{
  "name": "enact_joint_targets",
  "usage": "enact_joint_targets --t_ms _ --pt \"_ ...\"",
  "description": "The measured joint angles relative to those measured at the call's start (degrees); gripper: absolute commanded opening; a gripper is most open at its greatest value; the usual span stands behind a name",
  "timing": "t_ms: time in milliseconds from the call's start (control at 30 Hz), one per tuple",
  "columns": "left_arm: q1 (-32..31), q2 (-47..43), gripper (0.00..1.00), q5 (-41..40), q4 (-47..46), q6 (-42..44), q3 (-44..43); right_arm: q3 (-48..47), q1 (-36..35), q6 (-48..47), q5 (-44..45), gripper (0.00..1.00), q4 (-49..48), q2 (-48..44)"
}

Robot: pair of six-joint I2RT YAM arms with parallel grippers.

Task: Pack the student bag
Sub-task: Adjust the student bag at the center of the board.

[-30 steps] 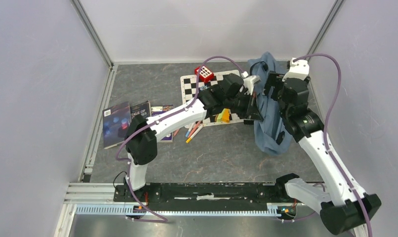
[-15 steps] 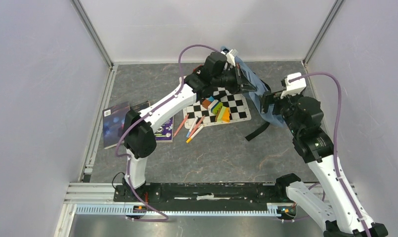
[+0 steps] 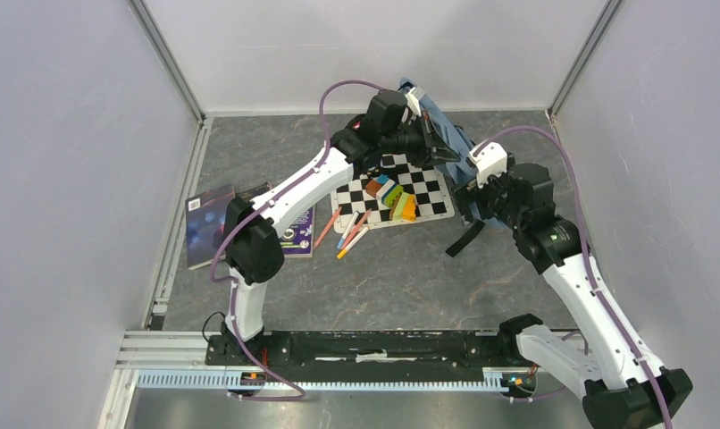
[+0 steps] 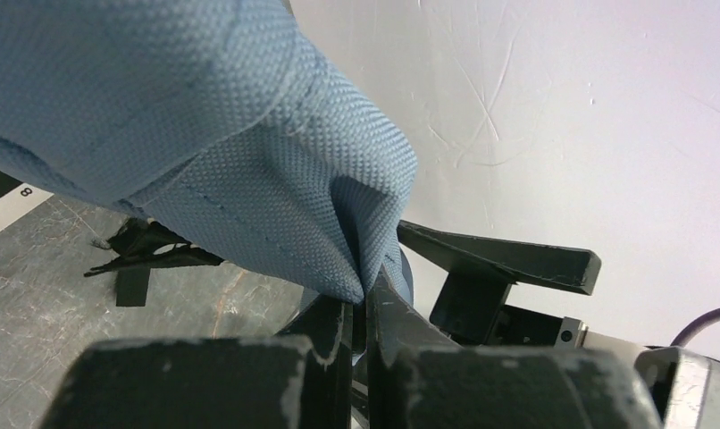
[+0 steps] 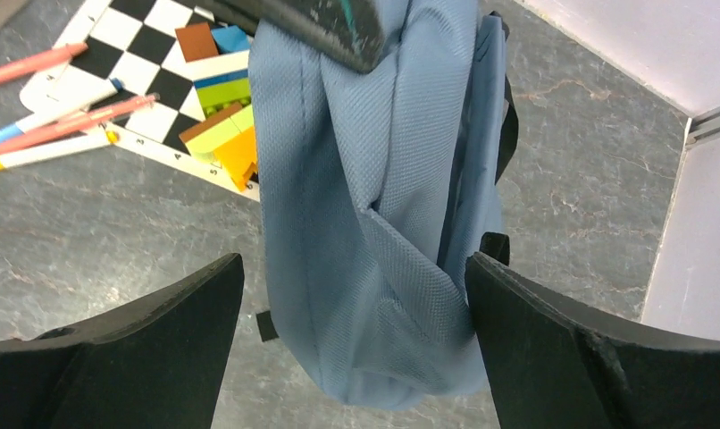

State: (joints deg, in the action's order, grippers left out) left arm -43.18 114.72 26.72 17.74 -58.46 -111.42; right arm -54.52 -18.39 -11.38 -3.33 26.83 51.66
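High at the far side, my left gripper [image 4: 365, 288] pinches a fold of the soft blue-grey fabric backpack [image 4: 205, 134], dangling it so my right gripper [image 5: 352, 268], jaws spread wide, can probably grasp lower.

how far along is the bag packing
Done: nothing looks packed; the books, pens and blocks lie on the table, the blocks on the chessboard. In hand: the left gripper is shut on a fold of the student bag, holding it up, and the right gripper stands open around its lower part. Left: opening the bag and loading everything.
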Motion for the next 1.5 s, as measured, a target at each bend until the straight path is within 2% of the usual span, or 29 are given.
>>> enact_joint_targets --t_ms 267,500,533,600,633,667,700,733,767,833,933,1133,1367,1500 --pt "0.3 0.2 0.02 0.3 0.8 0.0 -1.0 0.5 0.0 -3.8 2.6 0.98 1.0 -0.3" --pt "0.6 1.0 0.02 0.7 1.2 0.0 -2.3 4.7 -0.2 -6.6 6.8 0.98 1.0 -0.6" --pt "0.6 1.2 0.02 0.7 1.2 0.0 -2.4 5.3 -0.2 -6.8 7.1 0.93 1.1 -0.6" --pt "0.6 1.2 0.02 0.7 1.4 0.0 -2.4 6.1 -0.2 -7.0 8.0 0.73 1.2 -0.5" --pt "0.6 1.2 0.03 0.7 1.5 0.0 -2.4 6.2 -0.2 -6.8 8.8 0.59 1.3 -0.4" --pt "0.6 1.2 0.1 0.7 1.5 0.0 -2.4 6.1 -0.3 -6.9 9.5 0.34 1.2 -0.3" --pt "0.6 1.2 0.27 0.7 1.5 0.0 -2.4 6.0 -0.3 -6.8 10.3 0.19 1.2 -0.1" --pt "0.7 1.2 0.5 0.6 1.5 0.0 -2.4 5.5 -0.3 -6.8 11.2 0.07 1.7 0.2" --pt "0.7 1.2 0.68 0.4 1.4 0.3 -2.4 4.0 -0.3 -5.9 12.3 0.0 2.7 1.0" --pt "0.9 1.2 0.86 0.6 0.9 1.5 -2.6 1.1 -0.3 -5.9 14.0 0.0 4.0 2.3" --pt "1.1 1.0 0.96 0.8 -0.3 3.5 -3.3 -4.8 -0.3 -6.2 17.7 0.0 5.4 4.6" --pt "0.9 -4.3 1.0 -4.8 1.2 14.5 -2.5 -14.0 -0.2 -10.5 23.9 0.03 6.7 6.2" --pt "1.1 -25.3 1.0 -15.8 -0.6 33.4 10.0 -23.3 -0.2 -17.9 22.3 0.0 7.2 7.8" --pt "0.8 -33.8 1.0 -16.5 -1.5 44.8 14.3 -27.1 -0.2 -20.4 17.2 0.0 8.1 8.4"
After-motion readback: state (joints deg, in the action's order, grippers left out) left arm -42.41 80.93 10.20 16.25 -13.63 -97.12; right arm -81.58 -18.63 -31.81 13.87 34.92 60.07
